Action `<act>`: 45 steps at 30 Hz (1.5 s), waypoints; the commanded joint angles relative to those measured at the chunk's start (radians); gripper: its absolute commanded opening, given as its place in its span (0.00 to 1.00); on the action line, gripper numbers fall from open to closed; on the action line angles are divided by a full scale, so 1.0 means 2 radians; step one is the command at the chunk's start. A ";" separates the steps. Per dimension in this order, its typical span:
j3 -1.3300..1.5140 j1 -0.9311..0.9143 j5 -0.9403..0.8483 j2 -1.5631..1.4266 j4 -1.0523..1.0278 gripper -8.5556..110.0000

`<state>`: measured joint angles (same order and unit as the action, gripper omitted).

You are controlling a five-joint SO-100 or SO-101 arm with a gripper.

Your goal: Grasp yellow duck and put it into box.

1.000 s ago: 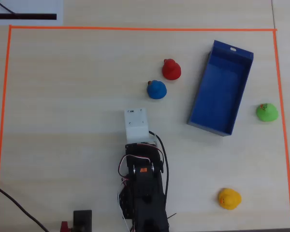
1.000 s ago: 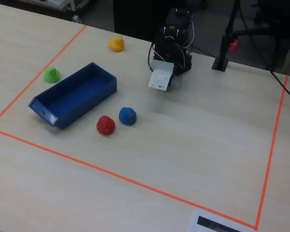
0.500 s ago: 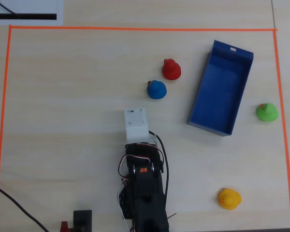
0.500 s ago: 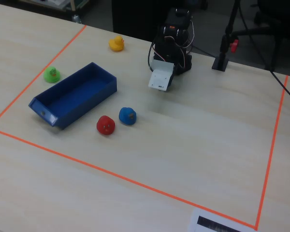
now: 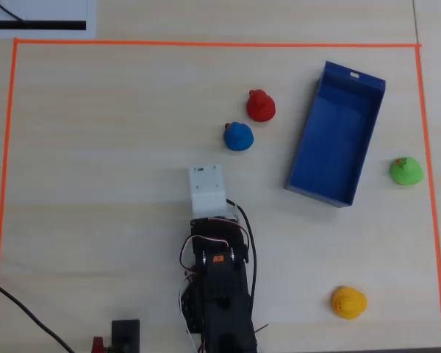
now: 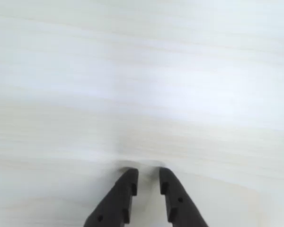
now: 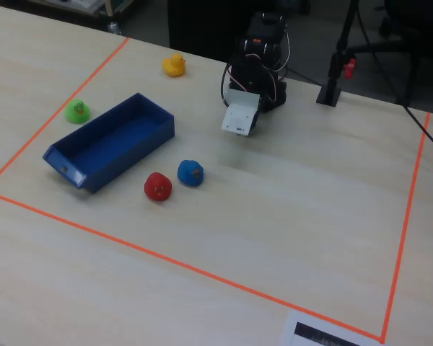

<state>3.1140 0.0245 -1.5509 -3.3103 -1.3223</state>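
Observation:
The yellow duck (image 5: 348, 302) sits near the bottom right of the overhead view, and near the back edge of the table (image 7: 174, 65) in the fixed view. The blue box (image 5: 336, 140) lies open and empty, well apart from it (image 7: 112, 140). My arm is folded back over its base, its white wrist housing (image 5: 207, 190) pointing at bare table. In the wrist view my gripper (image 6: 147, 172) shows two black fingers with a narrow gap and nothing between them, just above the wood. No duck or box appears in that view.
A red duck (image 5: 260, 107) and a blue duck (image 5: 238, 136) sit left of the box, and a green duck (image 5: 406, 170) sits to its right. Orange tape (image 5: 206, 43) frames the work area. A black stand (image 7: 332, 90) rises beside the arm's base.

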 commanded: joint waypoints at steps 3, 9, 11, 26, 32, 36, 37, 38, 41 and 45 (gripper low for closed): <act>-0.002 -0.004 0.001 -0.001 -0.009 0.10; -0.002 -0.004 0.001 -0.001 -0.009 0.10; -0.002 -0.004 0.001 -0.001 -0.009 0.10; -0.002 -0.004 0.001 -0.001 -0.009 0.10; -0.002 -0.004 0.000 -0.001 -0.009 0.10; -0.002 -0.004 0.000 -0.001 -0.009 0.10; -0.002 -0.004 0.000 -0.001 -0.009 0.09; -0.002 -0.005 0.000 -0.001 -0.009 0.08; -0.002 -0.005 -0.002 -0.001 -0.009 0.07; -0.021 -0.026 0.003 0.000 0.049 0.07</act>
<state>3.1140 0.0245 -1.5509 -3.3103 -1.3192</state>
